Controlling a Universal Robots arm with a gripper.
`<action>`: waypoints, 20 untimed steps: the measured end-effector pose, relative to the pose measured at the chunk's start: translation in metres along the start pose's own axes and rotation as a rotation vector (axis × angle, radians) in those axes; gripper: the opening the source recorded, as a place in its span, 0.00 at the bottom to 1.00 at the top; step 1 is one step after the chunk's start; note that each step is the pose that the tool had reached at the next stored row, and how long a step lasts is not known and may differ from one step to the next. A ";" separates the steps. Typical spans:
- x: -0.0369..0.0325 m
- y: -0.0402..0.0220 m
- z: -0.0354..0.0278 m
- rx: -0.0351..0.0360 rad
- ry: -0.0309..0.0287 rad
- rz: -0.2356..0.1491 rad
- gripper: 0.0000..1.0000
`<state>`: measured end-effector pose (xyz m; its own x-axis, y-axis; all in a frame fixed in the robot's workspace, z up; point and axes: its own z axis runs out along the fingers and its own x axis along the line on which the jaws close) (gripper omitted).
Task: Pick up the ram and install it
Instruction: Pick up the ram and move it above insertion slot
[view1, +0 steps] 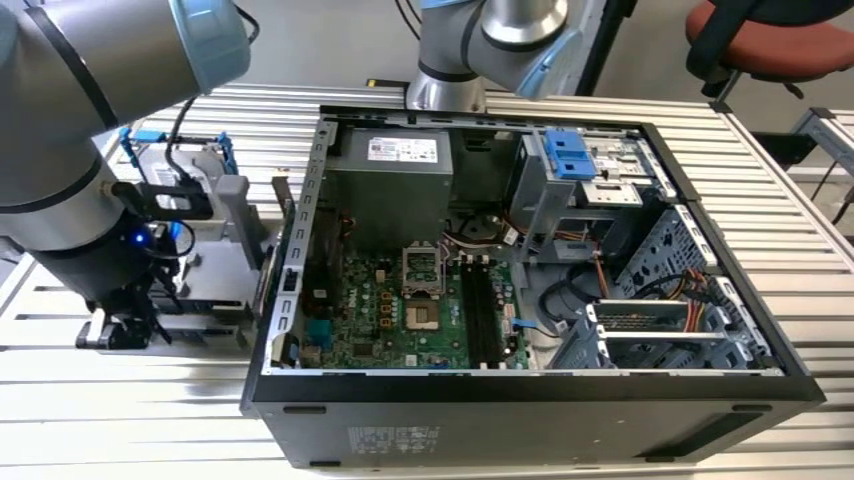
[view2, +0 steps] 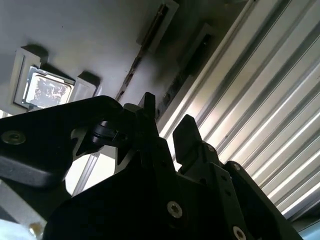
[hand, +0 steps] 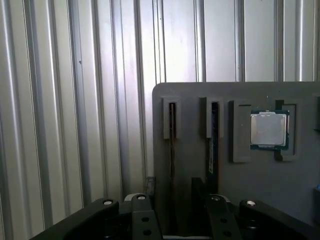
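Two dark sticks stand on edge in a grey holder plate (hand: 190, 100) on the ribbed table (view1: 134, 440), at the exterior view's left, beneath the arm (view1: 80, 130). In the first wrist view the gripper (hand: 173, 192) straddles the ram (hand: 171, 135), jaws spread and grasping nothing. The second stick (hand: 213, 135) stands between the ram and a processor (hand: 269, 129). Rightward lies the open computer case (view1: 534, 385), showing its motherboard (view1: 387, 300) and black memory slots (view1: 481, 310).
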<state>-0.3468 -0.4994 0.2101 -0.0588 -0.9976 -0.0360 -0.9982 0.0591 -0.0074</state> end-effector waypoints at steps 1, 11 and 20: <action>0.0001 0.0000 0.0018 0.0000 0.0000 0.000 1.00; 0.0006 0.0002 0.0169 -0.0022 -0.0012 0.001 0.00; -0.0006 -0.0006 -0.0165 -0.0088 -0.0044 0.002 0.00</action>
<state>-0.3463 -0.4994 0.2266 -0.0604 -0.9974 -0.0404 -0.9982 0.0604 0.0015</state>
